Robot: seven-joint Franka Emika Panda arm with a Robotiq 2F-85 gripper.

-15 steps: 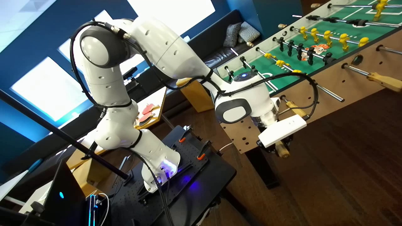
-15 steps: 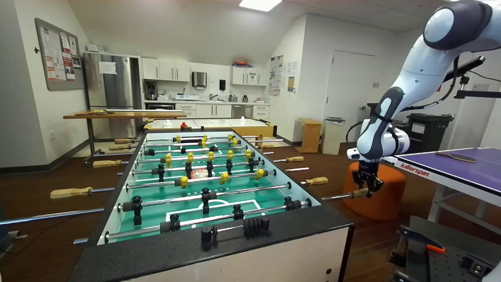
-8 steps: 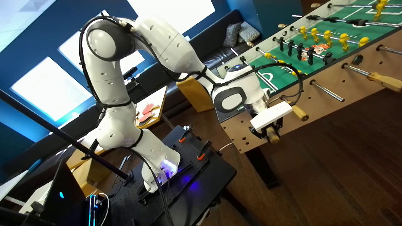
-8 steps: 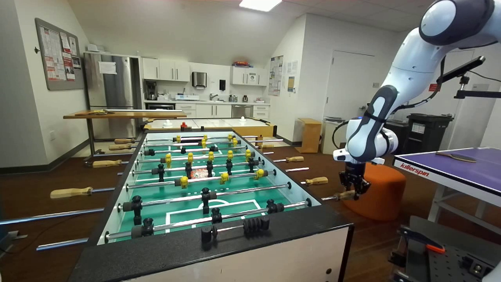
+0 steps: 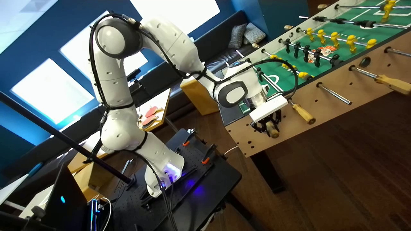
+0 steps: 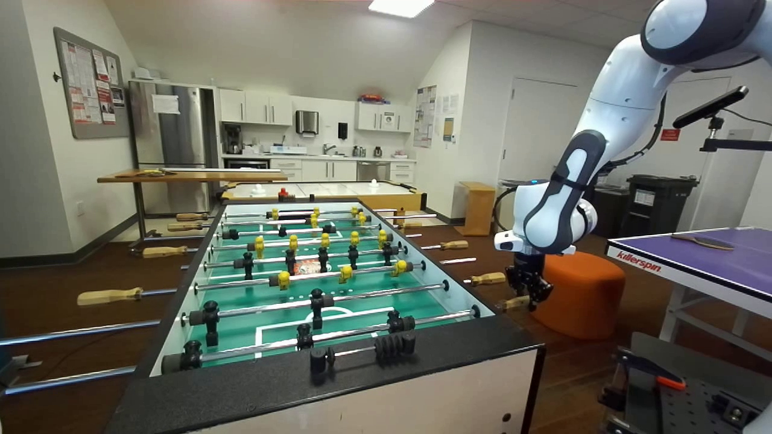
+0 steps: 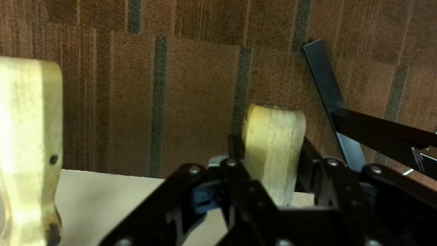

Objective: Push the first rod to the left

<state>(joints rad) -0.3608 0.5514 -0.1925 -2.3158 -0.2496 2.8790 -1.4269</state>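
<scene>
"What's nearest in an exterior view?"
"The black end of the worktop [image 6: 464,352]."
"And the first rod [image 6: 253,349]?"
"Just past that, across the worktop: a long bare stretch juts out at picture left, the handle [image 7: 273,133] sits close by the opposite side."
"What's the hand [image 7: 272,147] doing?"
"Pinching that handle from both sides, as the wrist view shows."
"Farther?"
"An orange pouf [image 6: 582,295], partly hidden behind the hand, then the fridge [image 6: 181,144], well back."

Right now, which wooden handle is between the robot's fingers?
The handle on the first rod, at the table end by the robot: only it sits inside the gripper; the next handle along stands apart.
</scene>
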